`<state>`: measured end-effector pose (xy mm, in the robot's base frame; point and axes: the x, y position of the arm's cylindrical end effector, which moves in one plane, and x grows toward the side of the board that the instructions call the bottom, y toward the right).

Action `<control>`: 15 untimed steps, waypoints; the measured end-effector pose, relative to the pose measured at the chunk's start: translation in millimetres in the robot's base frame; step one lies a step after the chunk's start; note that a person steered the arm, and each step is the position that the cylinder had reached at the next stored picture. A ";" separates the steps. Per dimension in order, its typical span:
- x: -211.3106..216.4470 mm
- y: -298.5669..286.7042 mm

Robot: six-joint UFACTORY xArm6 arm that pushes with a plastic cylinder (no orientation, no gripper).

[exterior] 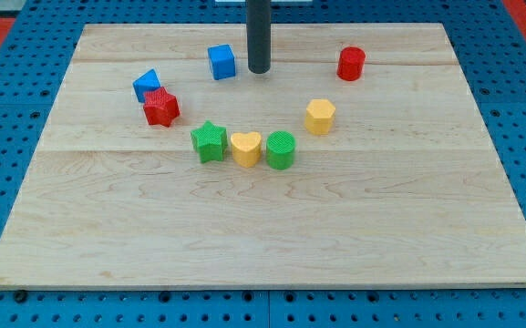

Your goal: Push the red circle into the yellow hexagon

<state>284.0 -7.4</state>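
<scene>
Rod, no pincer, so jaw state could not be told: my tip (pixel 259 70) stood beside blue cube (pixel 221 62), red circle (pixel 351 64) at three o'clock, yellow hexagon (pixel 319 117) at four o'clock.

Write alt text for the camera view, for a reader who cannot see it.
My tip rests near the wooden board's top edge, just right of a blue cube, well left of the red circle. The yellow hexagon sits below and left of that circle, apart from it. Other coloured blocks lie further left.
</scene>
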 end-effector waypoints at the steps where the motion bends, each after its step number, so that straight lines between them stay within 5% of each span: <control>1: -19.8 -27.7; 3: -18.4 -86.9; 7: -42.2 131.7; 12: 28.5 162.7; 14: -13.4 164.6; 15: 0.2 139.6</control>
<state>284.2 132.2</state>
